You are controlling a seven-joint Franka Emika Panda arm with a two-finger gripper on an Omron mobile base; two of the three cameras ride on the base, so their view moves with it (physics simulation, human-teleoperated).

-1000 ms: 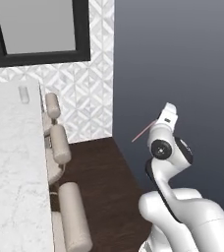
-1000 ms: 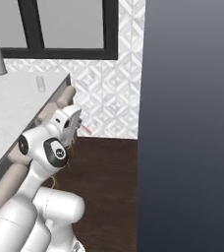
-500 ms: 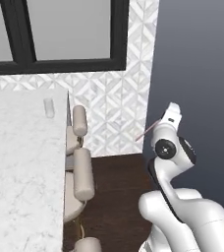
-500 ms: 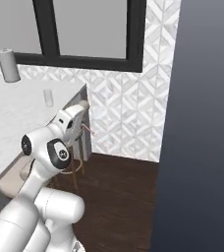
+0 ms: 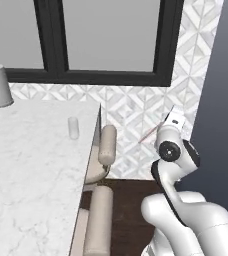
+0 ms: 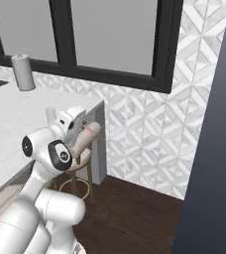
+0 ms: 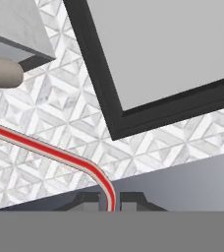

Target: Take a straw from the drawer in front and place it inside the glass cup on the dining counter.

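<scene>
The claw (image 7: 110,199) was closed on the thin pink-red straw (image 7: 50,151), which ran out from between the finger tips in the hand view and curved away to one side. In the left base view the straw (image 5: 149,133) projected from the raised hand against the white patterned wall, well apart from the small clear cylindrical glass cup (image 5: 73,128). That cup stood on the white marble desk (image 5: 31,170) near its far corner, above the beige cushioned stools (image 5: 106,146). The grip appeared to sit at the very end of the straw. Judged risk: the long free end could strike the cup rim or tip the light tumbler during insertion.
</scene>
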